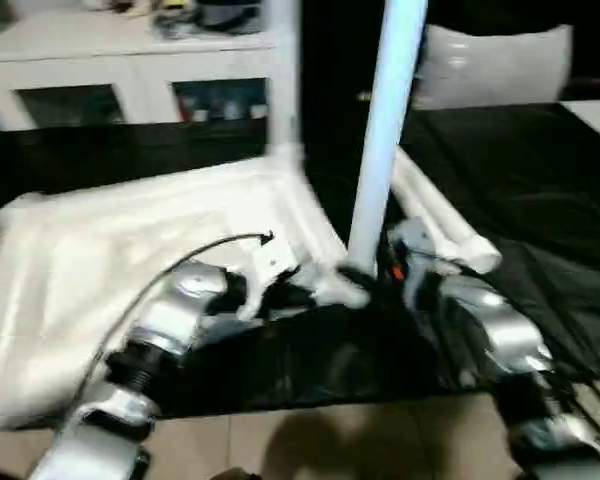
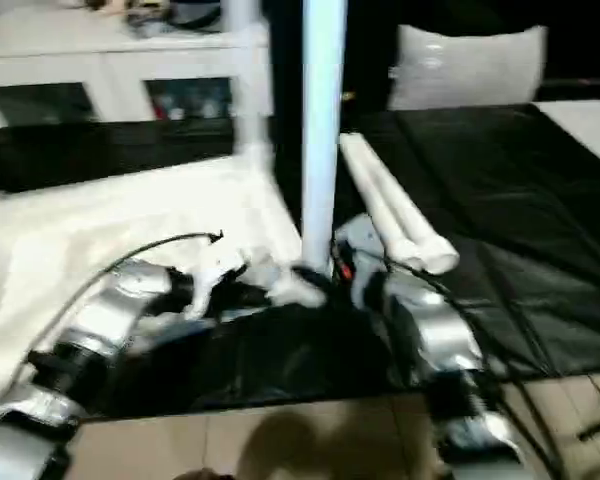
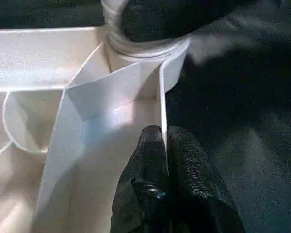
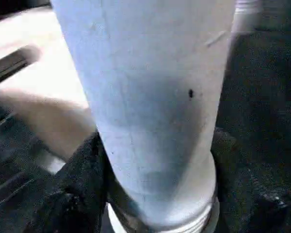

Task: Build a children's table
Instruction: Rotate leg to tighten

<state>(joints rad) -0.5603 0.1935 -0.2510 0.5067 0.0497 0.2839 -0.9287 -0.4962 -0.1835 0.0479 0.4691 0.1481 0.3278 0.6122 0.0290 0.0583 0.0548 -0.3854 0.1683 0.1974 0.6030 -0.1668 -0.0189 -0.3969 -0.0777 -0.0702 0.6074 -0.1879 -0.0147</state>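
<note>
We see the right gripper [image 4: 155, 194] clamping an upright leg [image 1: 385, 130] at the corner socket [image 3: 145, 53]; the left gripper [image 3: 162, 141] pinches the tabletop [image 1: 130, 260] rim.

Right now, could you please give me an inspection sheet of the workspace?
Surface: black cover under all parts.
Job's things: white table top lies ribbed side up; near leg stands upright in the near corner socket; far leg upright at the far corner; two spare legs lie on the cover.
Clutter: nothing seen.
Grippers: left gripper pinches the table top's rim; right gripper clamps the near leg's base.
Cables: black cable over the left forearm.
Surroundings: white cabinet, tiled floor.
</note>
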